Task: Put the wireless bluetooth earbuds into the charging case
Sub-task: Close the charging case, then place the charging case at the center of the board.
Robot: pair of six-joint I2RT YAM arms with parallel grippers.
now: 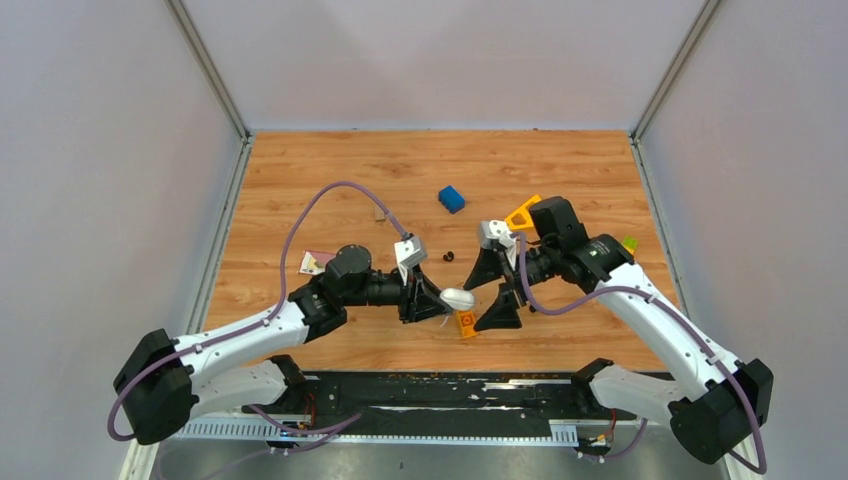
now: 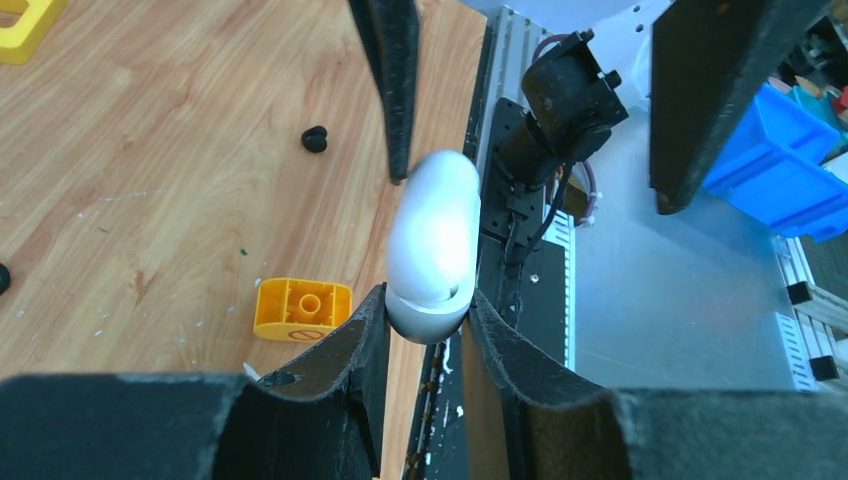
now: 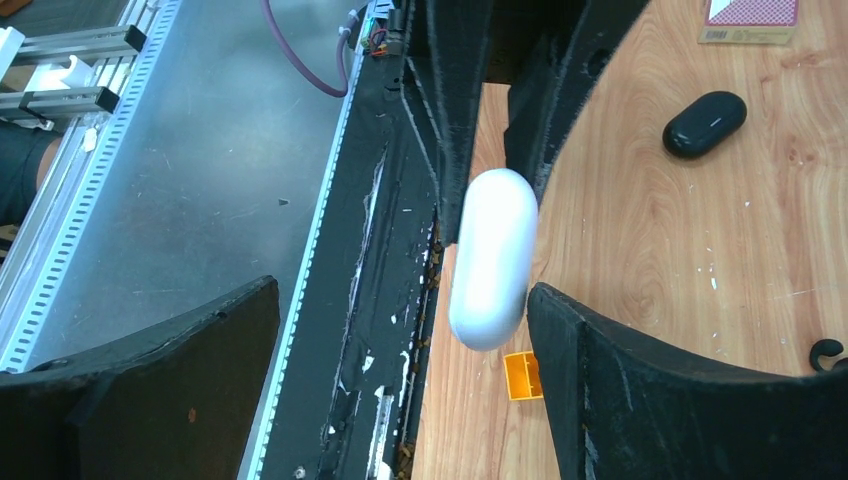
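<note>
wooden table (image 1: 330, 170) under both arms. left gripper (image 2: 426, 300) is clamped on one end of the white charging case (image 1: 457, 298), held above the near edge. right gripper (image 3: 402, 290) gapes wide, the case's free end between its fingers. orange block (image 2: 302, 310) lies below, small black earbud (image 2: 315, 138) beyond.

Glossy smooth plastic charging case (image 2: 432, 240), wood-grain table (image 2: 150, 150)

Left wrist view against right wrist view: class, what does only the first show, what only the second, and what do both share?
Only the left wrist view shows a yellow piece and a blue bin. Only the right wrist view shows a black oval case and a printed card. Both show the charging case, pinched in the left gripper, and the orange block.
</note>
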